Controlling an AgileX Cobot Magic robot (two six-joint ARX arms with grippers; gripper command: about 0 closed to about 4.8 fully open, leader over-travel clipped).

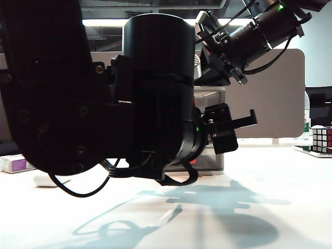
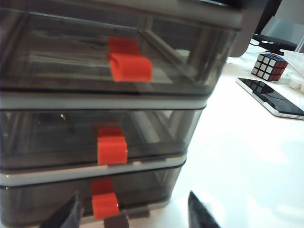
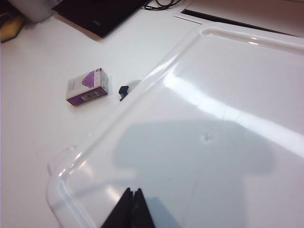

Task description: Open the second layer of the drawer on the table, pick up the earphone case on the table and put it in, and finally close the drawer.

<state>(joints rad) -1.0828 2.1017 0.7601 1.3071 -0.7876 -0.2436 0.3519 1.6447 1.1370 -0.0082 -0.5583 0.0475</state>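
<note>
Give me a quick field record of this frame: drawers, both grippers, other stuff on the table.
drawer: three layers, all shut
second layer of the drawer: shut, red-orange handle untouched
left gripper: open, fingertips either side of the bottom handle, holding nothing
right gripper: shut, empty, above the top of the drawer unit
table: puzzle cube, white-and-purple box
earphone case: not clearly visible

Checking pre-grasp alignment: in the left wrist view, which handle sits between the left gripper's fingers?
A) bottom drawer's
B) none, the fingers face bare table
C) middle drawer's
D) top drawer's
A: the left gripper stands open with the bottom drawer's red-orange handle between its fingers, while the second layer of the drawer and its handle sit above.
</note>
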